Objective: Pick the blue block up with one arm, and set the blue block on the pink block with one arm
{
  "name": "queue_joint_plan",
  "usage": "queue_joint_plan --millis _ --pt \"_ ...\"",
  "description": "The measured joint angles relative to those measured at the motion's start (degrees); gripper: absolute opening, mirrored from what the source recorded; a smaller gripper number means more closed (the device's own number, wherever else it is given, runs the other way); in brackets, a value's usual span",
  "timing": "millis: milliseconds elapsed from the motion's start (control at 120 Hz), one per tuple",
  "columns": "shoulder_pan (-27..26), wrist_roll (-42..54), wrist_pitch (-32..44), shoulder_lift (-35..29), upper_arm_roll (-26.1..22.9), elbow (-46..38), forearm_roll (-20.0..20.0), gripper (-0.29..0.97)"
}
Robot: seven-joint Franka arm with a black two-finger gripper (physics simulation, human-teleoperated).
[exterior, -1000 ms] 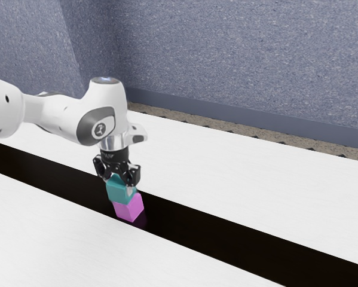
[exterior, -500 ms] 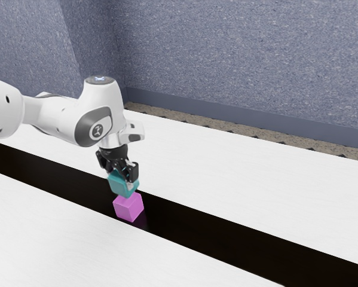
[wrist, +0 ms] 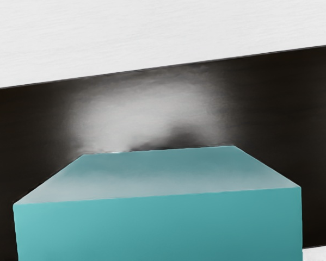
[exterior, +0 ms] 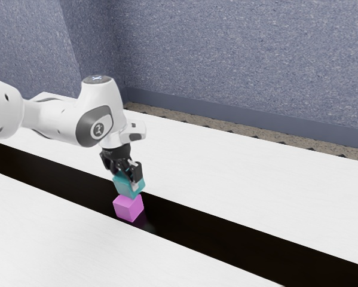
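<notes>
The blue block [exterior: 125, 186] is teal and tilted, held between the black fingers of my gripper [exterior: 128, 182], which is shut on it. It hangs just above the pink block [exterior: 128, 207], which rests on the black strip [exterior: 238, 236] of the table; whether the two blocks touch I cannot tell. In the wrist view the blue block [wrist: 163, 212] looms large right under my hand, with the dark strip [wrist: 168, 103] behind it.
White table surface [exterior: 238, 173] lies on both sides of the black strip. A grey-blue wall [exterior: 238, 54] stands behind the table, with a speckled floor strip [exterior: 256, 133] at its foot.
My hand has turned and tilted, and the blue block has rotated with it and lifted slightly off the pink block. The pink block has not moved.
</notes>
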Motion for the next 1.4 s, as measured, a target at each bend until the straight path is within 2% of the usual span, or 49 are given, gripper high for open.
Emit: queue_joint_plan --millis 458,1342,1400 --pt "0.4 -3.2 -3.3 -0.1 0.3 -1.0 -2.0 0.38" --pt "1.2 2.3 -2.8 0.4 0.7 -0.4 -0.3 0.38" --pt "1.3 2.8 -2.8 0.4 0.7 -0.4 -0.5 0.45"
